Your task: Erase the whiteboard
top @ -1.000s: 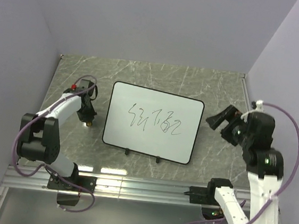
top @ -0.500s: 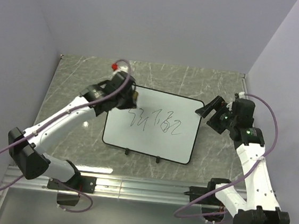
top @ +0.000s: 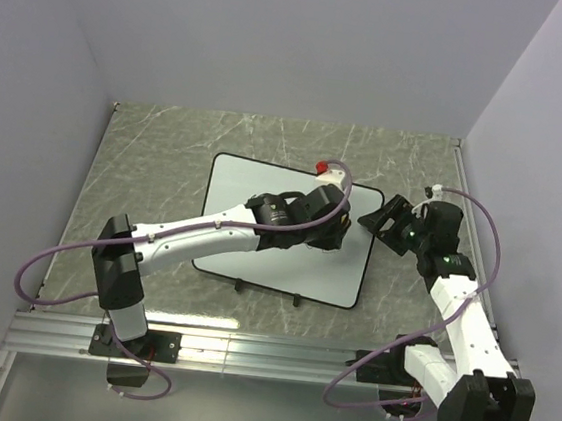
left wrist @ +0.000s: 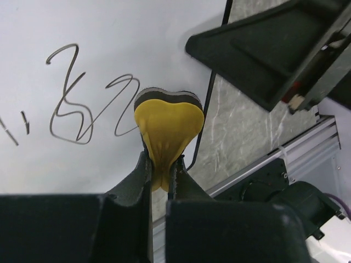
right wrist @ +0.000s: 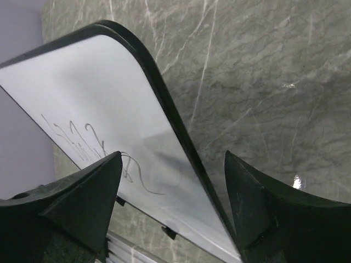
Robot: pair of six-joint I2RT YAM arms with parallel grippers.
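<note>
The whiteboard [top: 233, 190] lies flat on the table, and my left arm reaches across it and hides its writing in the top view. My left gripper [top: 331, 234] is over the board's right part, shut on a yellow sponge [left wrist: 167, 129] with a dark underside. The sponge is held above the board [left wrist: 109, 44] at the right end of the dark scribbles [left wrist: 71, 104]. My right gripper [top: 380, 224] is open, and its jaws straddle the board's right rim [right wrist: 164, 109]. The scribbles [right wrist: 82, 139] also show in the right wrist view.
The board's two small black feet [top: 241, 285] face the near edge. A metal rail [top: 276, 349] runs along the table's front. Walls close in the left, back and right. My right gripper's finger [left wrist: 263, 60] sits close beside the sponge.
My left arm swung from the table left of the board across to its right part, carrying the sponge. My right gripper moved in to the board's right rim.
</note>
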